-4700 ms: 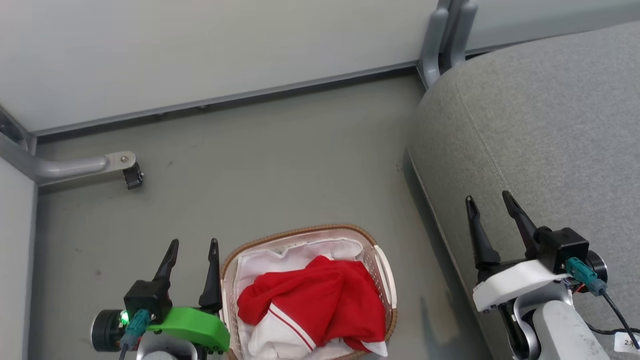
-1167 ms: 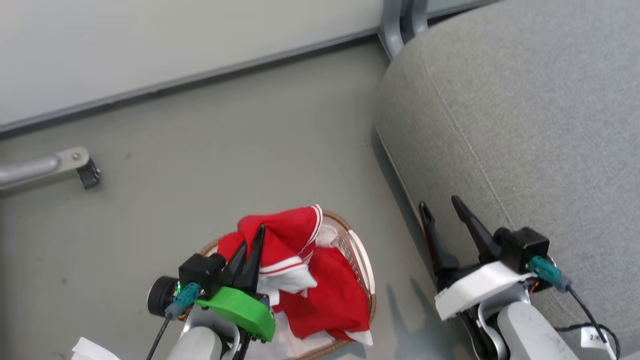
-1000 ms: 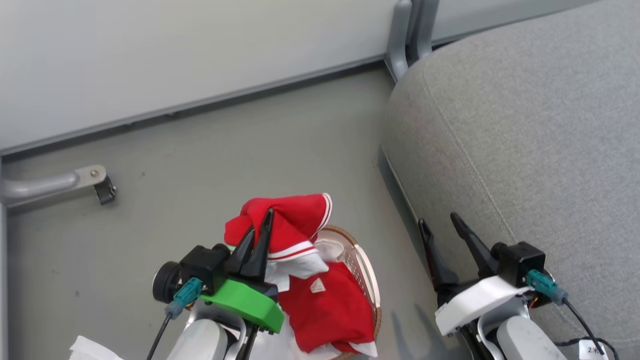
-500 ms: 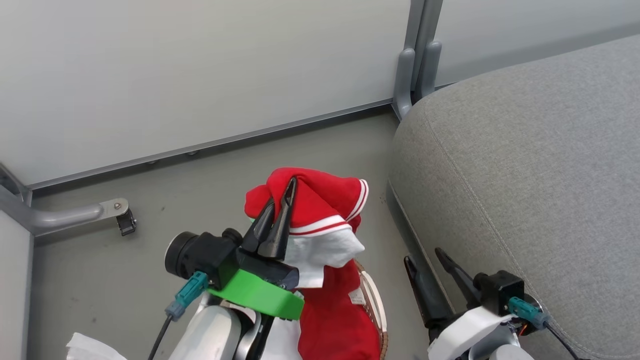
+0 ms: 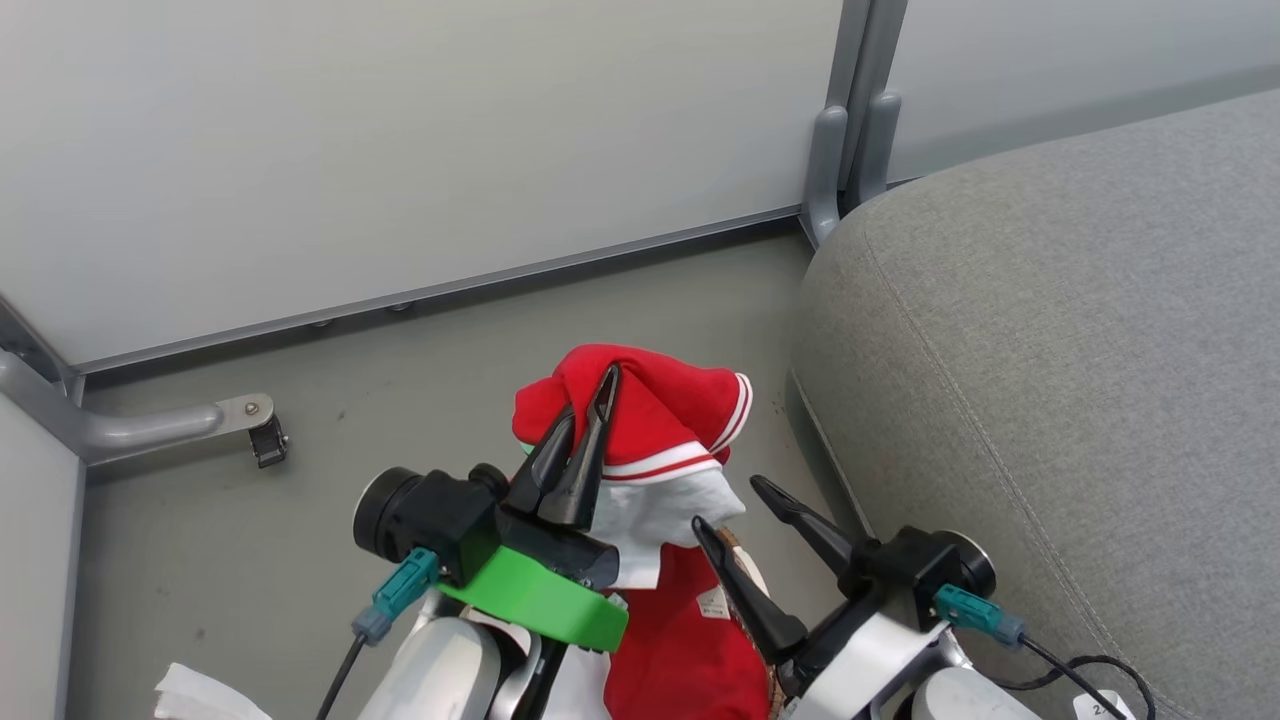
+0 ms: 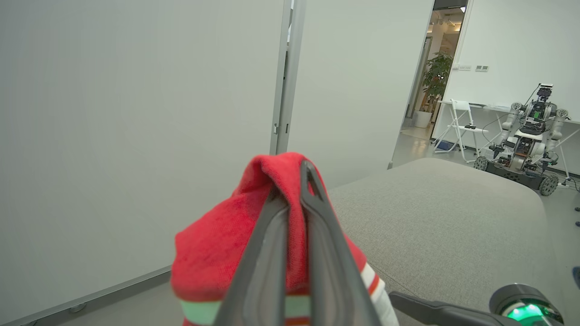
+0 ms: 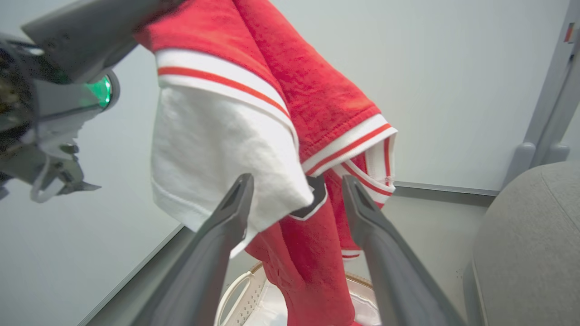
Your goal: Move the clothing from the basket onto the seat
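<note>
Background: pale grey partition panels (image 5: 400, 130), grey floor (image 5: 450, 340). The left gripper (image 5: 590, 395) clamps the bright red soft fabric garment (image 5: 665, 400), white-trimmed with red-white striped edges, hanging over the white perforated plastic basket (image 7: 240, 299) beside the large grey woven upholstered seat (image 5: 1050, 350). The right gripper (image 5: 728, 504) is spread wide near the white hem.

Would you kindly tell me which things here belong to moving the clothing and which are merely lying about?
Part of the job: the red clothing, gripped by the shut left hand; the basket beneath it; the grey seat; the open right hand.
Just lying about: the other robot, the folding chair, the potted plant, the partition foot.
</note>
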Controlling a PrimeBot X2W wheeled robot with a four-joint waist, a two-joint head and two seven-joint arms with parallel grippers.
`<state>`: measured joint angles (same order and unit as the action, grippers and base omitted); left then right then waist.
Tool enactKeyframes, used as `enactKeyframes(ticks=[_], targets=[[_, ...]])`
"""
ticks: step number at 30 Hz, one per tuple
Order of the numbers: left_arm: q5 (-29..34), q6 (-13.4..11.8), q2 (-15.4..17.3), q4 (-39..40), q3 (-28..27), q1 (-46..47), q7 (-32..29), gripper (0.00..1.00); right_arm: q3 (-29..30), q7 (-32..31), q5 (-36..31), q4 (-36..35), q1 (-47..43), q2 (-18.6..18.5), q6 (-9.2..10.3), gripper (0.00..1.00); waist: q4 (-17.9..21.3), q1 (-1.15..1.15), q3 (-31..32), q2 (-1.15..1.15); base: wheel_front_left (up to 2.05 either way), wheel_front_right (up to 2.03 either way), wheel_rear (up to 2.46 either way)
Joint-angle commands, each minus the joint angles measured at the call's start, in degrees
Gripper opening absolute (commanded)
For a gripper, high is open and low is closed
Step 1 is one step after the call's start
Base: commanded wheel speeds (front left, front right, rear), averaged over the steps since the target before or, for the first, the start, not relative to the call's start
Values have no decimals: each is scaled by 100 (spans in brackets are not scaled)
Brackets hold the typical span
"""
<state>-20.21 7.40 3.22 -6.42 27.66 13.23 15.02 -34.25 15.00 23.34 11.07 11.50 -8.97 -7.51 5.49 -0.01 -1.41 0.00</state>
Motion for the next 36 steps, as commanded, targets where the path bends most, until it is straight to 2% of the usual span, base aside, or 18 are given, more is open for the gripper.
enactKeyframes(ticks=[1, 11, 18, 23, 24, 25, 34, 35, 36], targets=[[-27, 15, 0, -17, 0, 13, 23, 0, -119, 26, 59, -69, 111, -76, 5, 100, -5, 1, 3, 0, 0, 0, 0], [-101, 15, -20, -105, 342, 120, 23, 0, -650, 27, -62, -11, 786, -137, 5, 100, -102, 1, -14, 0, 0, 0, 0], [-215, 15, -28, -132, 619, 164, 22, 0, -580, 27, -506, 249, 1077, 11, 5, 100, -221, 1, 4, 0, 0, 0, 0], [-316, 15, -32, -93, 814, 176, 23, 0, -564, 26, -508, 629, 1046, 131, 5, 100, -281, 1, 49, 0, 0, 0, 0], [-346, 15, -33, -82, 849, 175, 23, 0, -565, 27, -466, 707, 1041, 157, 5, 41, -290, 1, 56, 0, 0, 0, 0], [-354, 15, -32, -76, 872, 176, 23, 0, -547, 27, -449, 760, 1044, 174, 5, 0, -298, 1, 63, 0, 0, 0, 0], [-388, 15, -35, -76, 929, 149, 22, 0, -197, 27, -294, 828, 896, 307, 5, 0, -311, 1, 83, 0, 0, 0, 0], [-365, 15, -35, -69, 895, 135, 23, 19, -163, 27, -295, 800, 871, 309, 5, 0, -285, 1, 73, 0, 0, 0, 0], [-355, 15, -33, -99, 859, 98, 22, 49, -118, 27, -297, 766, 842, 303, 5, 0, -245, 1, 59, 0, 0, 0, 0]])
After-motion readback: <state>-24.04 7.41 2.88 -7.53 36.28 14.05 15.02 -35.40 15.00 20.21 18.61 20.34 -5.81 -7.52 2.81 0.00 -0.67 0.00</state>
